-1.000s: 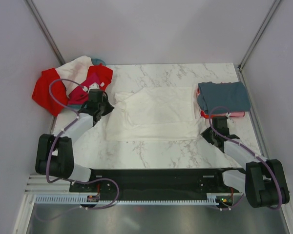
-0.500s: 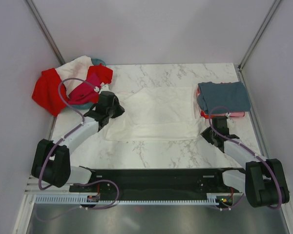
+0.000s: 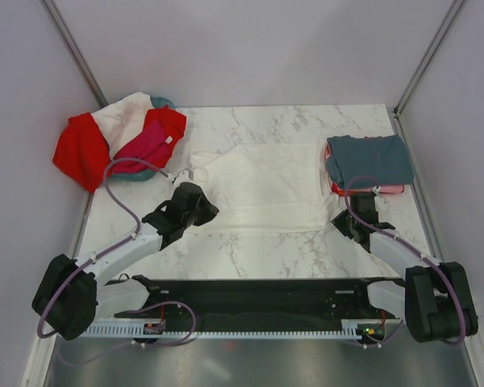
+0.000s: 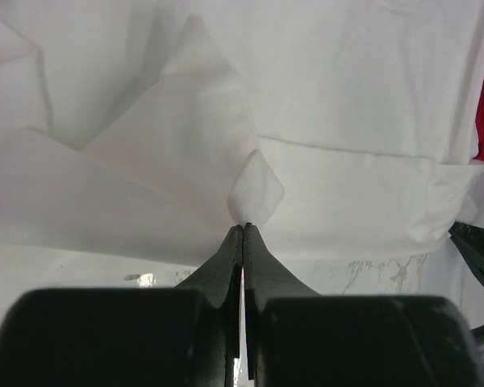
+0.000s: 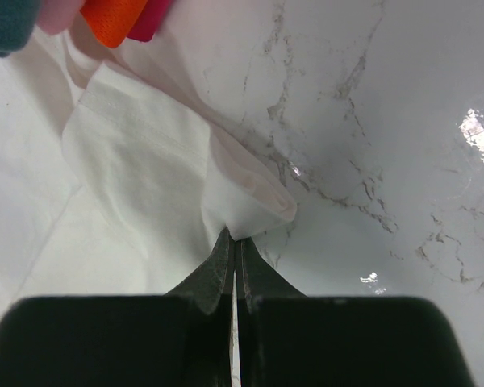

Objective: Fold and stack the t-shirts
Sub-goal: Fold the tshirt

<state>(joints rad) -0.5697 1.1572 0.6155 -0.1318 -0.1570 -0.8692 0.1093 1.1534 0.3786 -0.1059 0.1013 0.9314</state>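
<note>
Since a second ago my left gripper point(image 3: 200, 211) has swung nearer and rightward, clamped on a fold of the white t-shirt point(image 3: 262, 181) lying mid-desk point(image 3: 258, 250). My right gripper point(image 3: 344, 227) pinches its near-right corner. From above, both grips are hidden.

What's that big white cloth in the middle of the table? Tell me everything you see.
It is a white t-shirt, soft thin fabric, lying flat but creased on the marble table, partly folded with layers overlapping. The left claw is shut on a pinched peak at its near left edge, the right claw on its near right corner. Its right edge lies close beside the folded stack.
</note>
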